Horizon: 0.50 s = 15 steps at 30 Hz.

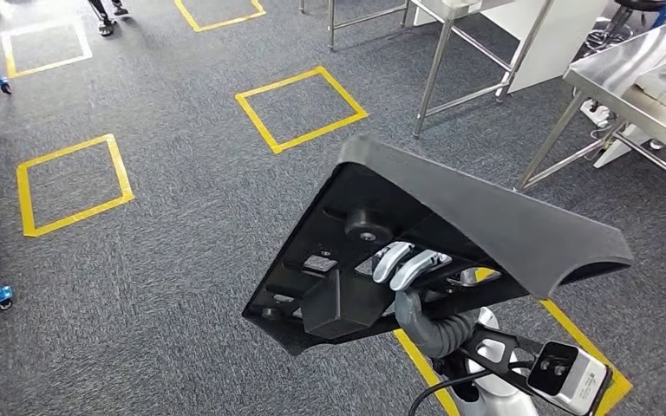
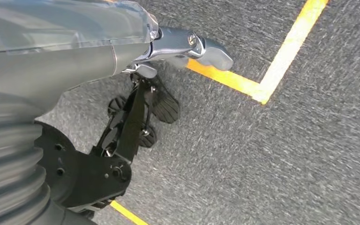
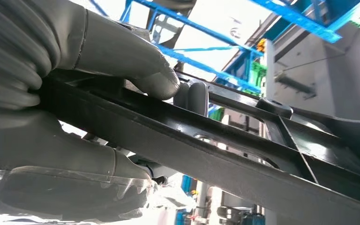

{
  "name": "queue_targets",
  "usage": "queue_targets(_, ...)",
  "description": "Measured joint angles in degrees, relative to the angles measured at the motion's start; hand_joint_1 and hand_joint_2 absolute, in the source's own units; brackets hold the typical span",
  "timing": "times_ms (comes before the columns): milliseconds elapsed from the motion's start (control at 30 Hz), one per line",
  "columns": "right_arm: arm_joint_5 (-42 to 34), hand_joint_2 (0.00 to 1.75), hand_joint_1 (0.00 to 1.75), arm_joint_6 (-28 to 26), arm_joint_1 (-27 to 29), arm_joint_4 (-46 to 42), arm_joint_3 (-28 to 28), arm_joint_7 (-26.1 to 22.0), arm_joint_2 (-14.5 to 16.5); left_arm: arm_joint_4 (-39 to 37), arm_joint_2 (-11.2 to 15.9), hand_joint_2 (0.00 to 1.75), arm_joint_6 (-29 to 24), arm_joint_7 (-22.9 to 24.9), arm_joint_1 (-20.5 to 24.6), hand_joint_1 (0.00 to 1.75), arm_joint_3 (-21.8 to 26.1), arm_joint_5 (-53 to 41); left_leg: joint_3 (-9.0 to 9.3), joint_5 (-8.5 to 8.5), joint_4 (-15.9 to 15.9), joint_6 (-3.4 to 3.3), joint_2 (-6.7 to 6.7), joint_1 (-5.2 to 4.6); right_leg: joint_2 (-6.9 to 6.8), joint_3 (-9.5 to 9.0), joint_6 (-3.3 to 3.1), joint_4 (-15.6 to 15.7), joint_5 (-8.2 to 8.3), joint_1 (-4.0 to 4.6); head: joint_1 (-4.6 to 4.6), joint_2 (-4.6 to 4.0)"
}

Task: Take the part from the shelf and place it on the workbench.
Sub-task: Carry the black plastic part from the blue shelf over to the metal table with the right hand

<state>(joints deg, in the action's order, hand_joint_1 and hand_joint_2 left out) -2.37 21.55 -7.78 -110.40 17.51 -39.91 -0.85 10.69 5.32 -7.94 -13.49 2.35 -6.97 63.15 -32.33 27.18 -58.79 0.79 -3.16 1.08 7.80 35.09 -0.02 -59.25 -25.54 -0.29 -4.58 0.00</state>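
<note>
the large black moulded plastic part with a curved rim and ribbed underside (image 1: 451, 234) is held up in the air, tilted, over the grey carpet floor (image 1: 182, 251) marked with yellow tape squares (image 1: 299, 108). the right hand (image 1: 408, 269) grips it from below, pale fingers (image 1: 395, 260) wrapped over an inner rib; in the right wrist view the thumb (image 3: 136, 61) presses on a black bar of the part. the stainless steel workbench (image 1: 624, 65) stands far right, well apart from the part. the left hand (image 2: 187, 47) hangs over the floor, holding nothing; how far open it is cannot be told.
</note>
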Motion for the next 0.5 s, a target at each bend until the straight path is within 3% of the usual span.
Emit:
queue_targets(33, 0.20, 1.75, 1.75, -0.11, -0.01, 0.01, -0.11, -0.01, -0.01, 0.00, -0.01, 1.75, 0.11, 0.07, 0.10, 0.00, -0.01, 0.01, 0.14, -0.16, 0.27, -0.39, 0.67, 0.04, -0.41, 0.15, 0.25, -0.22, -0.17, 0.03, 0.01, 0.00)
queue_targets(100, 0.50, 1.75, 1.75, -0.52, -0.26, 0.08, -0.25, -0.01, -0.02, 0.00, -0.01, 1.75, 0.42, 0.05, 0.04, 0.00, -0.02, 0.04, 0.38, -0.46, 0.85, -1.19, 2.10, 0.14, -3.33, 1.66, 0.69, -3.44, -2.22, 0.17, 0.02, 0.00)
queue_targets(167, 0.58, 1.75, 1.75, -0.90, -0.50, 0.33, -0.26, 0.00, -0.05, 0.00, 0.05, 1.75, 0.65, -0.03, -0.24, 0.00, -0.02, 0.04, 0.42, -0.45, 0.97, -1.62, 3.54, -0.12, -6.42, 5.09, 1.05, -10.54, -5.74, 0.03, 0.02, 0.00)
queue_targets(233, 0.50, 1.75, 1.75, -1.01, -0.53, 0.71, -0.26, 0.00, -0.17, 0.00, 0.13, 1.75, 0.75, -0.17, -0.39, 0.00, -0.02, 0.04, 0.41, -0.33, 0.93, -1.65, 4.97, -0.25, -7.23, 7.50, 1.30, -15.38, -7.03, -0.25, 0.01, 0.00)
queue_targets(267, 0.40, 1.75, 1.75, -1.01, -0.55, 0.87, -0.26, 0.00, -0.27, 0.00, 0.15, 1.75, 0.76, -0.27, -0.37, 0.00, -0.02, 0.04, 0.46, -0.24, 0.91, -1.61, 5.65, -0.27, -7.46, 7.21, 1.35, -14.81, -6.12, -0.35, 0.01, 0.00)
queue_targets(300, 0.28, 1.75, 1.75, -0.99, -0.62, 0.98, -0.26, 0.00, -0.36, 0.00, 0.16, 1.75, 0.78, -0.39, -0.34, 0.00, -0.02, 0.04, 0.58, -0.13, 0.90, -1.51, 6.26, -0.29, -7.86, 5.79, 1.30, -12.12, -4.42, -0.40, 0.01, 0.00)
queue_targets(367, -0.06, 1.75, 1.75, -0.87, -0.99, 1.09, -0.25, 0.00, -0.48, 0.00, 0.16, 1.75, 0.80, -0.74, -0.29, 0.00, -0.02, 0.04, 0.96, 0.22, 0.84, -1.08, 7.36, -0.46, -10.47, 1.60, 0.80, -4.21, -1.28, 0.00, 0.02, 0.00)
queue_targets(433, -0.75, 1.75, 1.75, -0.54, -1.66, 1.30, -0.19, -0.01, -0.51, 0.00, 0.20, 1.75, 0.79, -1.38, -0.32, 0.00, 0.01, 0.04, 1.27, 0.57, 0.79, -0.51, 8.37, -0.71, -12.26, -0.45, 0.06, -0.01, -0.44, 0.62, 0.02, 0.00)
queue_targets(500, -1.54, 1.75, 1.75, -0.05, -2.23, 1.67, -0.15, -0.01, -0.51, 0.00, 0.23, 1.75, 0.72, -2.04, -0.24, 0.00, 0.07, 0.04, 1.63, 0.82, 0.94, 0.10, 9.50, -0.76, -11.20, -0.42, -0.55, 0.36, -0.50, 0.81, 0.01, 0.00)
